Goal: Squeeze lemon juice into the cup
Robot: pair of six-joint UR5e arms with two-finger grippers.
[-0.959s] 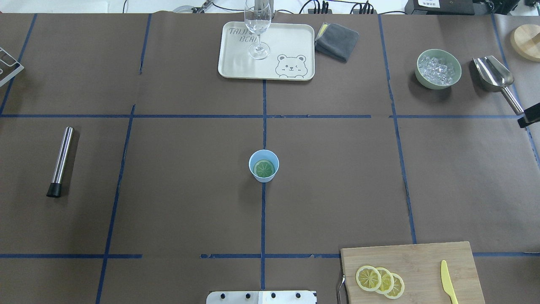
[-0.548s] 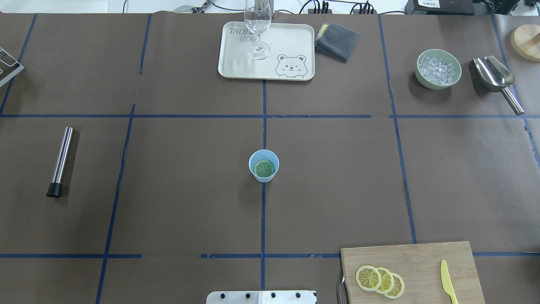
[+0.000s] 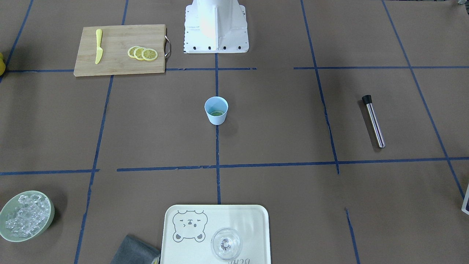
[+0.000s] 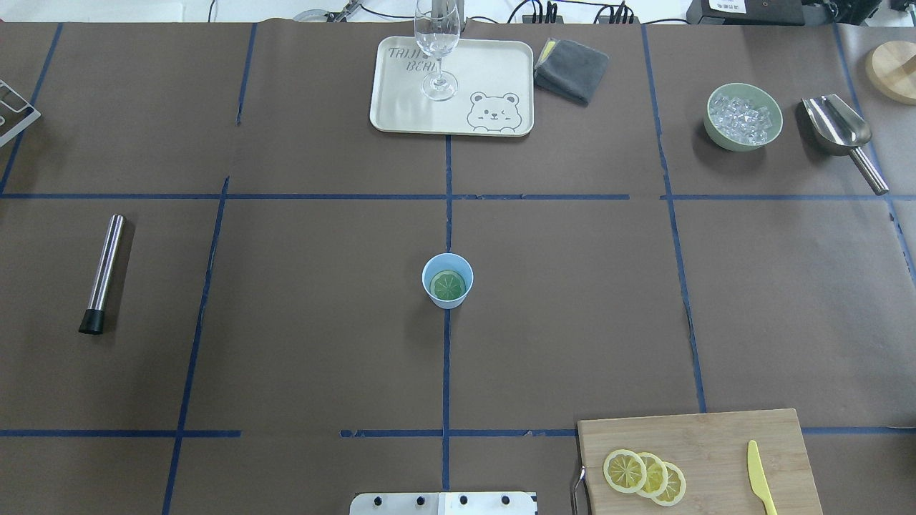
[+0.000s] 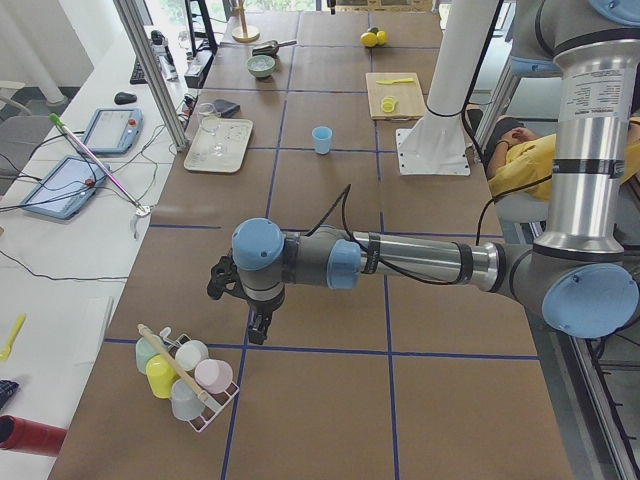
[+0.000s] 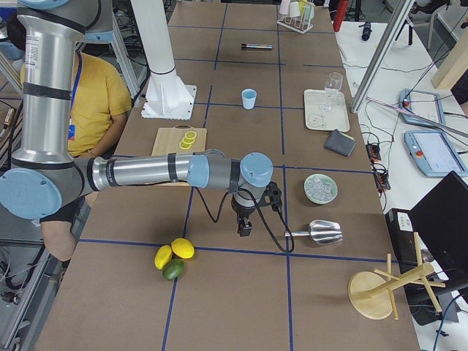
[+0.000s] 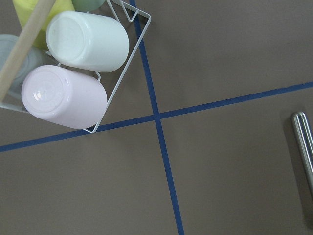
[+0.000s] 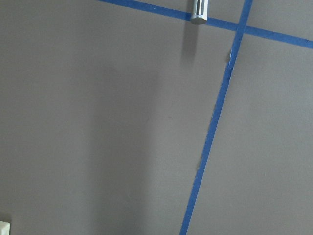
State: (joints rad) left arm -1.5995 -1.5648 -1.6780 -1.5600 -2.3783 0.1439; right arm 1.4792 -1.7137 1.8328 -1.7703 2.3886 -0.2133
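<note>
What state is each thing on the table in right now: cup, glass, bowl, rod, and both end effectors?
cup: upright, lemon slice flat inside.
wine glass: upright, empty, on the tray.
bowl: full of ice.
metal rod: lying on its side.
left end effector: cannot tell open or shut.
right end effector: cannot tell either.

Overhead and front views looking down from opposite sides, sharing the cup [image 4: 447, 262], wrist cameras looking closely at the worktop [image 7: 220, 58].
</note>
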